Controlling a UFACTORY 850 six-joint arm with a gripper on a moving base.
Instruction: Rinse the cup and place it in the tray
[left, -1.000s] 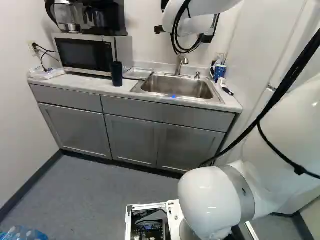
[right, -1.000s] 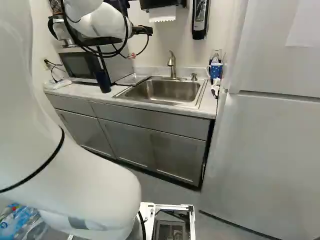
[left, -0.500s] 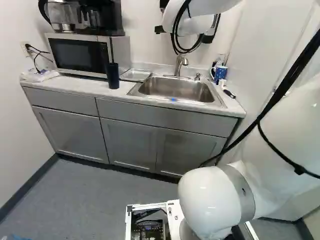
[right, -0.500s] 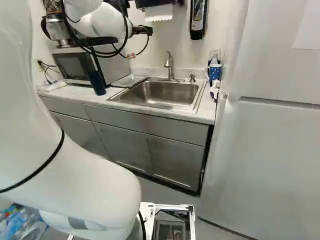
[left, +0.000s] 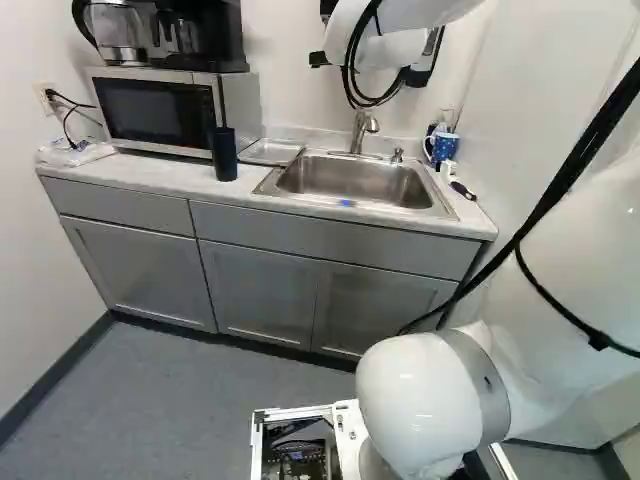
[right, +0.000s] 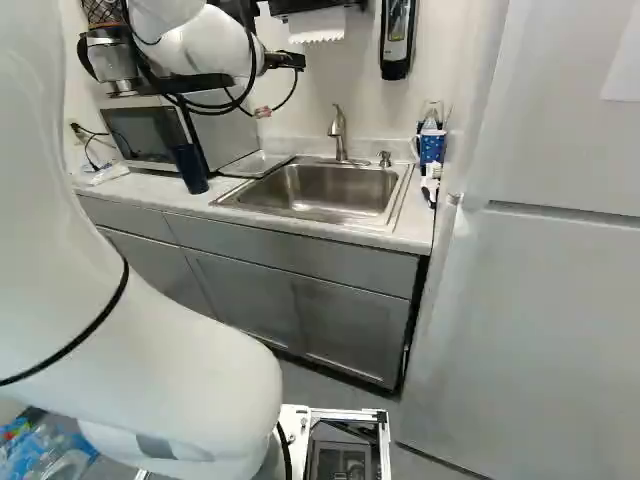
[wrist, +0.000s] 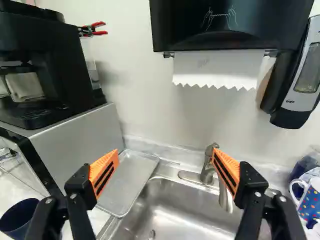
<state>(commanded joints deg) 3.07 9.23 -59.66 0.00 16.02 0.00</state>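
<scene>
Left of the sink (left: 352, 179), near the counter's front edge, stands a tall, dark blue cup (left: 225, 155), upright and open at the top. It is plain, with smooth, straight sides and a dark inside, and the wrist view catches only its upper part. Beyond the sink, on the side with the soap dispenser (right: 397, 40), sits a second cup, a squat blue mug (wrist: 311, 200). This one is much livelier: scattered dots, some red and some yellow, and a rounded white handle turned toward the sink. It stands upright too, though the wrist view cuts off its far side. I can't tell which of the two is meant for rinsing.

The gripper (wrist: 166, 159) is spread wide, its orange pads (wrist: 104, 172) well apart, and it has hold of nothing. Both cups lie outside the fingers, the dark one beyond one finger and the dotted one beyond the other. Ahead, seen in the space between them, are part of the tray (wrist: 131, 175) and the base of the curved metal faucet (wrist: 207, 167).

The tray is a shallow, grey metal rectangle with a raised rim, lying flat on the counter (left: 120, 172) between the microwave (left: 160, 108) and the sink. The dark cup stands near it but not on it, and the mug is well apart from it, across the basin
</scene>
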